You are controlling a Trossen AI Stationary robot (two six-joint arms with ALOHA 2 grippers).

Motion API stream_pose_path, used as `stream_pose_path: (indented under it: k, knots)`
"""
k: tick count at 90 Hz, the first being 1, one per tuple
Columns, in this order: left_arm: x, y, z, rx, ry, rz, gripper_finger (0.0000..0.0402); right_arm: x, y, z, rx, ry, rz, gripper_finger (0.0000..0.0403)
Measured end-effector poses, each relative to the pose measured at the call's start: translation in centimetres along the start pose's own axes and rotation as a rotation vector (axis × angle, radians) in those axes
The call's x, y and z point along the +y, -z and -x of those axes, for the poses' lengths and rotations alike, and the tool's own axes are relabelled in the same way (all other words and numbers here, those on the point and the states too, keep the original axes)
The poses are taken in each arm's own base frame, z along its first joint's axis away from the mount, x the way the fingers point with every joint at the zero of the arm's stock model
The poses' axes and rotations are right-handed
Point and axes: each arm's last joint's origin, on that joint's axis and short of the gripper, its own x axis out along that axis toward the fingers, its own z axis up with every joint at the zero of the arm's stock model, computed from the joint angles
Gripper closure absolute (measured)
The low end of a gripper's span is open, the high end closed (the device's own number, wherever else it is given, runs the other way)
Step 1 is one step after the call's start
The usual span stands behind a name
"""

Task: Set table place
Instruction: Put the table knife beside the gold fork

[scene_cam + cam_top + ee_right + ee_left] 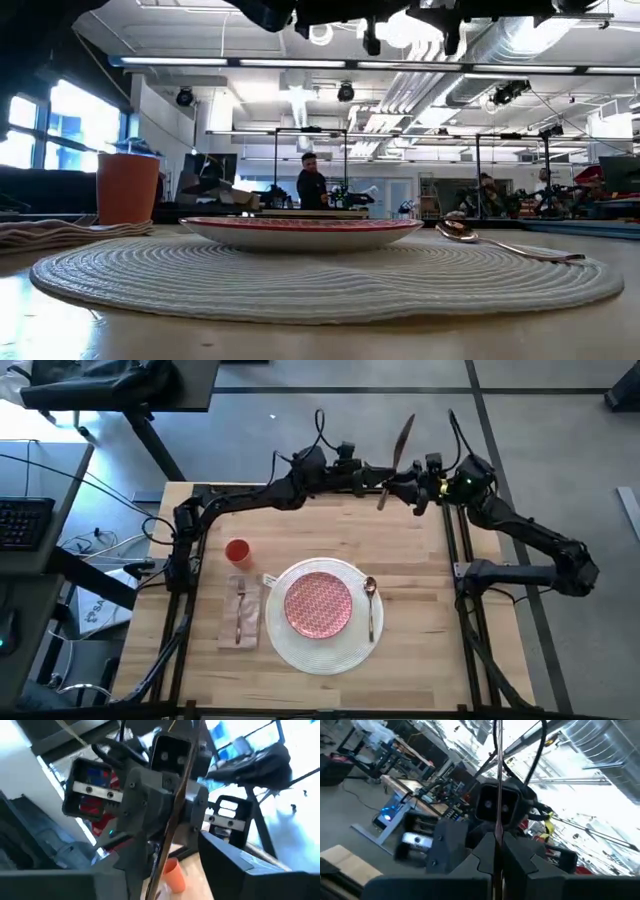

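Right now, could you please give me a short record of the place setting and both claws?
placemat: round, white, under plate
spoon: on placemat, right of plate
fork: on napkin, left of placemat
cup: on table, past napkin's far end
knife: in the air above table's far edge
left claw: shut on knife
right claw: appears open, at knife

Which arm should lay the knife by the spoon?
Right, probably: left end effector and right end effector both meet the knife over the far edge, but the spoon lies on the plate's right-arm side.
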Motion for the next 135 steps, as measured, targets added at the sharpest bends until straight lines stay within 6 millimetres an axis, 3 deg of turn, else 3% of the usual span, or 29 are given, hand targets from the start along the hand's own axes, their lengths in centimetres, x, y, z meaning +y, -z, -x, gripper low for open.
stream_pose_path:
  k: [24, 35, 45, 69, 83, 102, 124, 135]
  knots:
    - [-0.1, -0.2, 0.0, -0.013, 0.012, -0.025, 0.0401, 0.9, -1.2, 0.0, 0.094, 0.045, 0.024, 0.0391]
    - [-0.2, -0.2, 0.0, -0.024, 0.017, -0.090, 0.0393, 1.5, -2.1, 0.4, 0.137, 0.106, 0.029, 0.0399]
    - [0.2, -0.5, 0.1, -0.022, 0.013, -0.157, 0.0362, 1.5, -2.4, 1.0, 0.190, 0.158, -0.003, 0.0401]
    - [1.4, -3.6, 1.9, 0.058, -0.041, -0.201, 0.0270, 1.0, 0.4, 1.9, 0.435, 0.286, -0.217, 0.0402]
    - [1.1, -5.2, 4.0, 0.193, -0.140, -0.240, 0.0256, 1.0, 5.2, 2.0, 0.561, 0.236, -0.419, 0.0402]
    - [-2.0, -7.8, 7.3, 0.293, -0.203, -0.340, 0.0262, 2.4, 14.1, 3.4, 0.647, 0.338, -0.743, 0.0402]
    - [-4.6, -8.0, 11.2, 0.516, -0.340, -0.451, 0.0264, 6.8, 19.5, 5.0, 0.706, 0.482, -0.924, 0.0403]
    - [-5.3, -7.6, 12.2, 0.587, -0.412, -0.476, 0.0264, 7.8, 22.7, 5.6, 0.722, 0.572, -0.956, 0.0403]
